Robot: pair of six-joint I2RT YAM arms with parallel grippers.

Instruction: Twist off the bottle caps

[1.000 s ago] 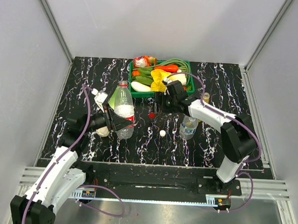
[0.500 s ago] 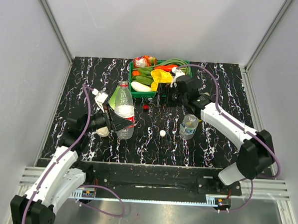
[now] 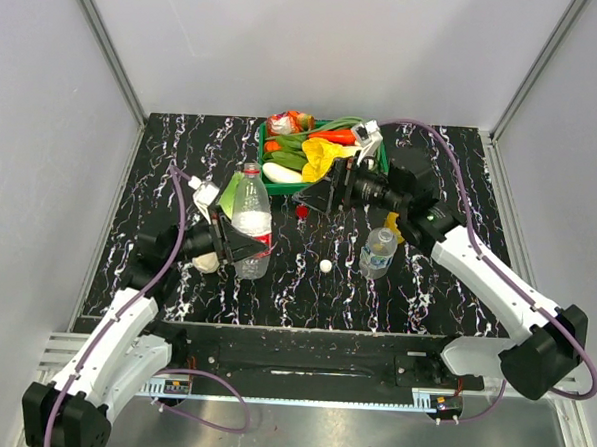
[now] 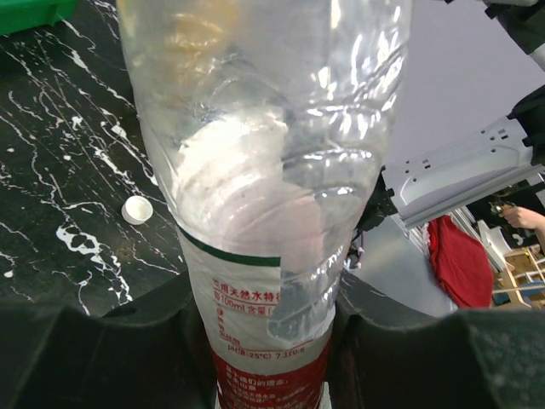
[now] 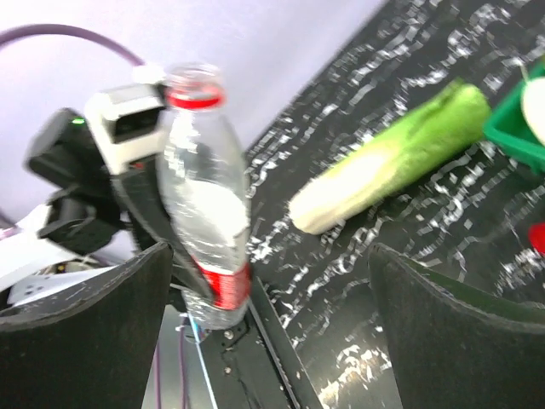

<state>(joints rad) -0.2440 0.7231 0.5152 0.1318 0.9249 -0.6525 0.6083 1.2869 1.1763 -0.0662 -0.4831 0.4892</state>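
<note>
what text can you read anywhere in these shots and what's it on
"pH(25°C) 7.3±0.5", as best it reads: on the label of the big bottle, left wrist view.
Chinese characters on the line above it: too small to read.
Print on the small bottle, top view: too small to read.
No other text is legible.

The left wrist view cuts the big bottle off top and bottom, so its neck is unseen. The right wrist view is blurred, and its right edge slices the red cap and the green basket. From above, the small bottle is too tiny to tell if it is capped
</note>
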